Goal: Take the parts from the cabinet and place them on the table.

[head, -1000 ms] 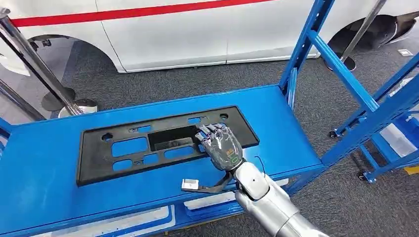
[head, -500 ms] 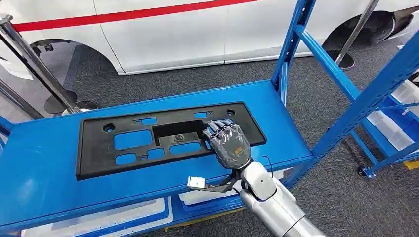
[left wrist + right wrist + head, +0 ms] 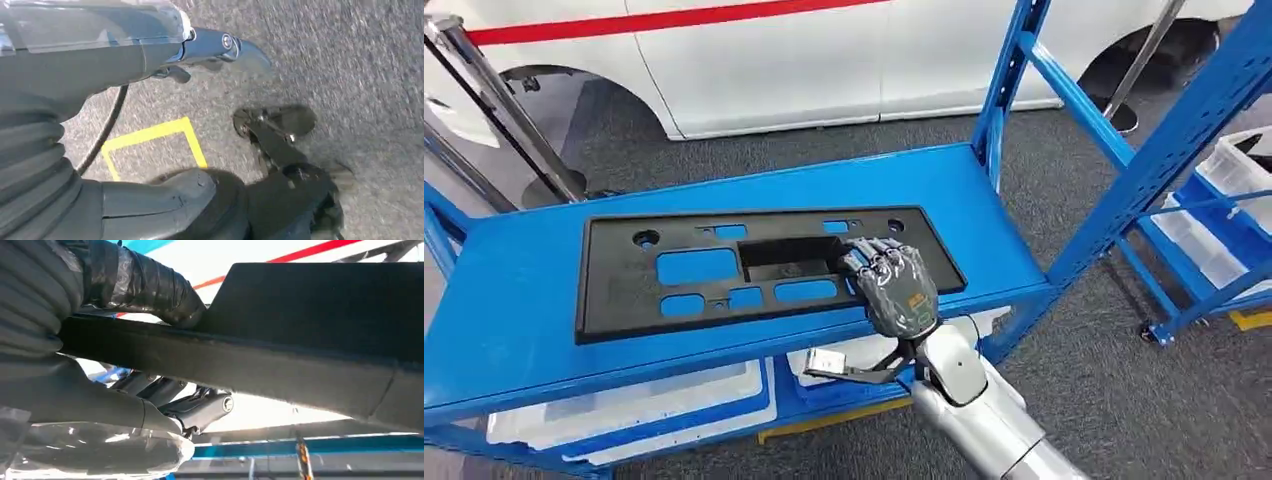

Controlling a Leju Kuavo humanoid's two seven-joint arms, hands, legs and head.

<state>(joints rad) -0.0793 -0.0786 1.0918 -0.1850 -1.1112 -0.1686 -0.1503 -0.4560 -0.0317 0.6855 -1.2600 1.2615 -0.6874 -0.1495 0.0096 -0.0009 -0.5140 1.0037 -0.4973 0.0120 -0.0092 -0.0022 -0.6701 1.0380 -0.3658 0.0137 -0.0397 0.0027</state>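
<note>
A long black plastic panel with several cut-outs is held up just above the top shelf of the blue cabinet. My right hand grips its near edge towards the right end, fingers curled over the top. In the right wrist view the panel's edge sits between the taped thumb and the darker fingers. My left hand hangs over the grey carpet and holds nothing, with its thumb and fingers apart.
White bins sit on the shelf below. A blue upright and a slanted blue rack beam stand to the right, with another white bin behind. A white car and a metal post stand beyond.
The camera has shifted, so the whole scene sits differently. My right hand stays on the panel's near edge. The panel now looks closer to the shelf's front edge.
</note>
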